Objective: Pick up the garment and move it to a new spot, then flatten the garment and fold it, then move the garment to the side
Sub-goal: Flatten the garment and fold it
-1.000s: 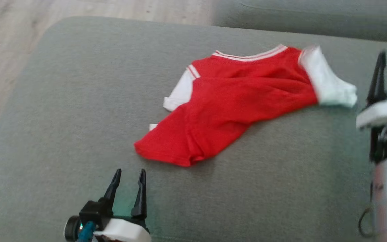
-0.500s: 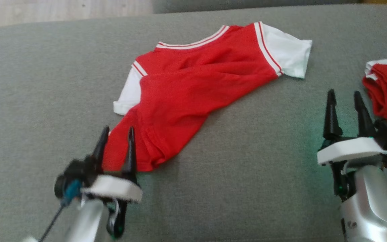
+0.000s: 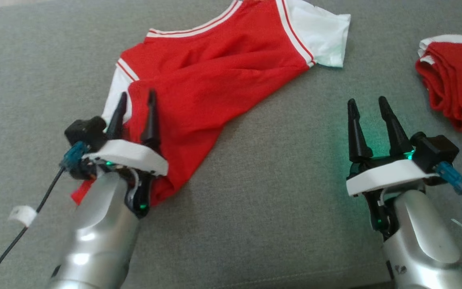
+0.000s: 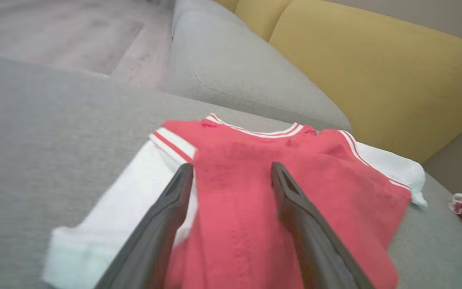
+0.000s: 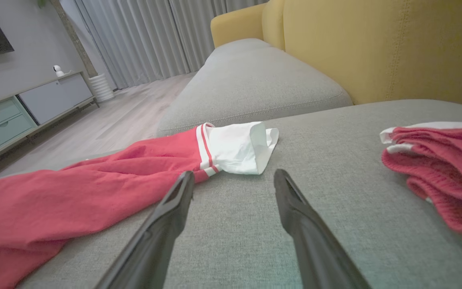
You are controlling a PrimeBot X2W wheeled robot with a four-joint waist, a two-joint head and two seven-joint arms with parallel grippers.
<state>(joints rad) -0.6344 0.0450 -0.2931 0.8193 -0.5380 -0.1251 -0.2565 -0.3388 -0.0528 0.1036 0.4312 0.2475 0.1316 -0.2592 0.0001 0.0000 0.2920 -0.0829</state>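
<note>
Soft matt cloth garment [image 3: 215,76] (red, white sleeves), coarse woven grey sofa cushion [image 3: 275,208], glossy silver metal forearms [image 3: 94,241]

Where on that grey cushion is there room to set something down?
The widest bare cushion lies between the left gripper and the right gripper, below the red shirt. Another strip runs left of the shirt. Crowded: the left gripper over the shirt, and the right gripper near the folded garment.
</note>
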